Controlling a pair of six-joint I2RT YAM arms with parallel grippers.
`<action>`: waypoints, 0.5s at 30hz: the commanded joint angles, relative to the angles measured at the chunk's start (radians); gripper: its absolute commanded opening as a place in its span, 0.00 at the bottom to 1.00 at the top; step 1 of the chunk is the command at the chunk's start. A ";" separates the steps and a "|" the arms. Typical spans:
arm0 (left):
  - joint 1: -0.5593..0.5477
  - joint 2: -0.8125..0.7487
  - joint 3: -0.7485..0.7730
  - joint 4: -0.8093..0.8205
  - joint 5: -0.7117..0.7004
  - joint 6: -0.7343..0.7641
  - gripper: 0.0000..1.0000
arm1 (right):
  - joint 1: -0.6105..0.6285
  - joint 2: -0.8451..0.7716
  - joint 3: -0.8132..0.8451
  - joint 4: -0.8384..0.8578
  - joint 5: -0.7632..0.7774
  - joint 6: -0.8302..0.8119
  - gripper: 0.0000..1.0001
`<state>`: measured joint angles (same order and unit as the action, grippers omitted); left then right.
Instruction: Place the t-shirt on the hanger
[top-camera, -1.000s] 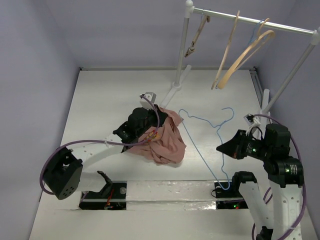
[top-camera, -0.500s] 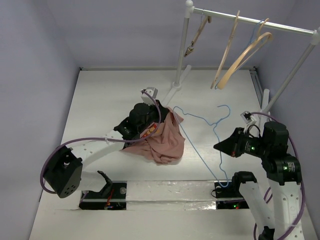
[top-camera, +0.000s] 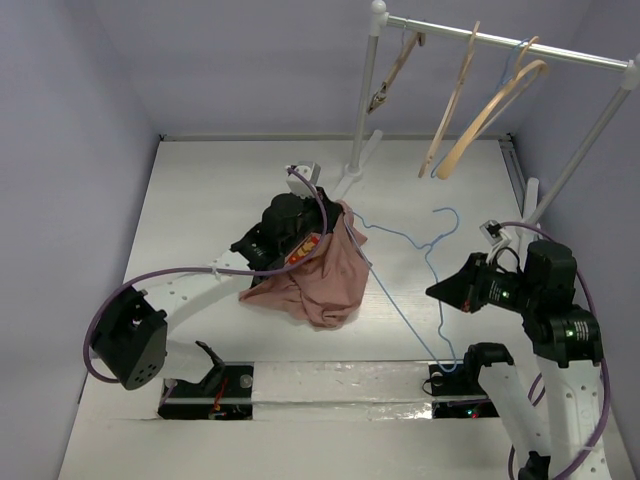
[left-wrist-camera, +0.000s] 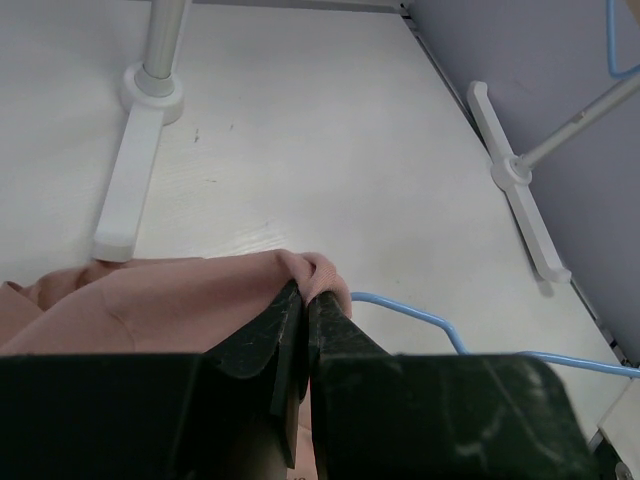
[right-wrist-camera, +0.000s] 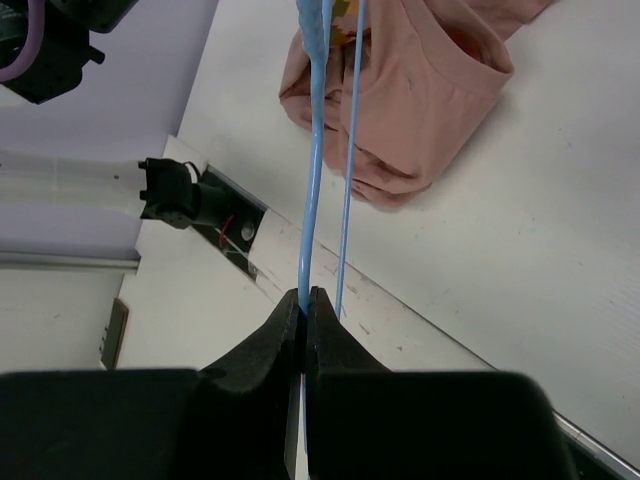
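Observation:
The salmon-pink t-shirt (top-camera: 325, 280) hangs bunched at the table's middle, its lower folds on the table. My left gripper (top-camera: 335, 210) is shut on its top edge (left-wrist-camera: 305, 268) and holds it up. The light-blue wire hanger (top-camera: 400, 240) stretches from beside the shirt to my right gripper (top-camera: 435, 292), which is shut on its wire (right-wrist-camera: 312, 220). One end of the hanger lies right next to the held cloth (left-wrist-camera: 420, 312). In the right wrist view the shirt (right-wrist-camera: 420, 90) lies beyond the wire.
A white clothes rail (top-camera: 500, 42) stands at the back right with tan wooden hangers (top-camera: 490, 105) and another blue one on it. Its feet (left-wrist-camera: 135, 170) rest on the table behind the shirt. A bright strip (top-camera: 340, 385) runs along the near edge.
My left gripper has lifted the shirt and carried it back and a little right. The hanger has moved only slightly with my right gripper.

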<state>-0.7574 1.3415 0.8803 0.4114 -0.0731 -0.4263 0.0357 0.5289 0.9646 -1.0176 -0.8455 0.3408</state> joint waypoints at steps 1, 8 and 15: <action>0.001 -0.011 0.039 0.035 0.019 0.012 0.00 | 0.015 0.016 -0.015 0.086 -0.003 -0.003 0.00; 0.001 -0.028 0.014 0.027 0.022 0.011 0.00 | 0.026 0.082 -0.020 0.149 0.016 -0.023 0.00; 0.001 -0.013 0.039 0.006 -0.010 0.021 0.00 | 0.131 0.092 -0.020 0.177 0.080 0.024 0.00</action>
<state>-0.7574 1.3418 0.8806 0.3882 -0.0666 -0.4229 0.1234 0.6289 0.9394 -0.9218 -0.7944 0.3428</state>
